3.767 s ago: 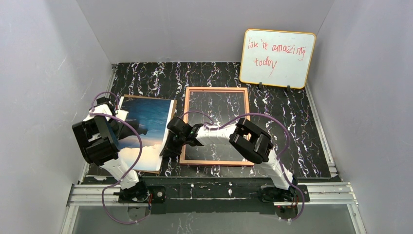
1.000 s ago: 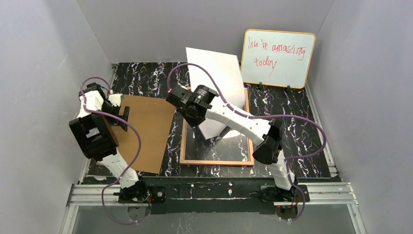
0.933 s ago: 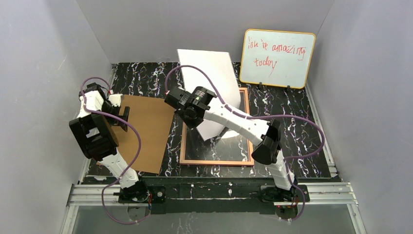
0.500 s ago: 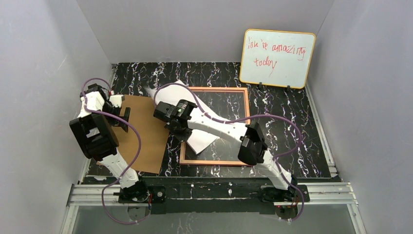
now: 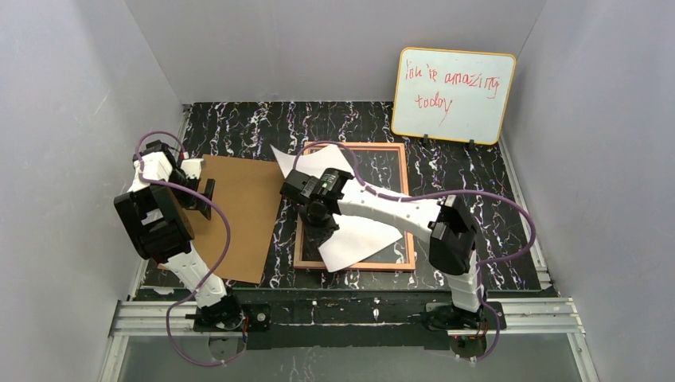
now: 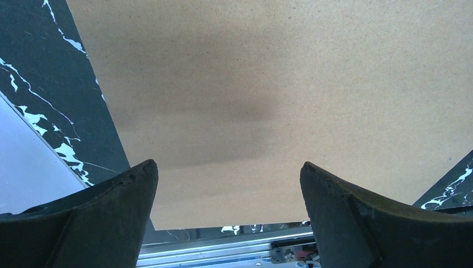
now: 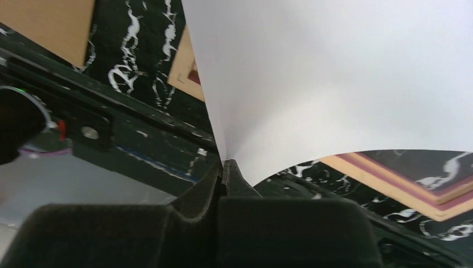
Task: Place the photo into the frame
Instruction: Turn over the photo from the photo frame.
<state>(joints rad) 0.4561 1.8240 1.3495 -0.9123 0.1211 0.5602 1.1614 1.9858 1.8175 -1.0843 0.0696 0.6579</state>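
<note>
The photo [image 5: 362,235] shows only its plain white back and lies skewed and slightly curled across the frame [image 5: 403,191], which lies flat mid-table with its clear pane showing the marble top. One photo corner pokes past the frame's upper left. My right gripper [image 5: 317,215] is shut on the photo's left edge. In the right wrist view the white sheet [image 7: 334,84] rises from the pinched fingertips [image 7: 224,167] above a frame corner [image 7: 413,178]. My left gripper [image 5: 205,191] hangs open over the brown backing board [image 5: 239,223], with nothing between its fingers [image 6: 111,206].
A yellow-edged whiteboard [image 5: 454,95] with red writing leans on the back wall at the right. Grey walls close in both sides. A metal rail [image 5: 342,314] runs along the near edge. The backing board [image 6: 279,84] fills the left wrist view.
My right arm swung the photo from the backing board at the left across the frame, white side up, and drew it toward the near edge. The left arm stayed put.
</note>
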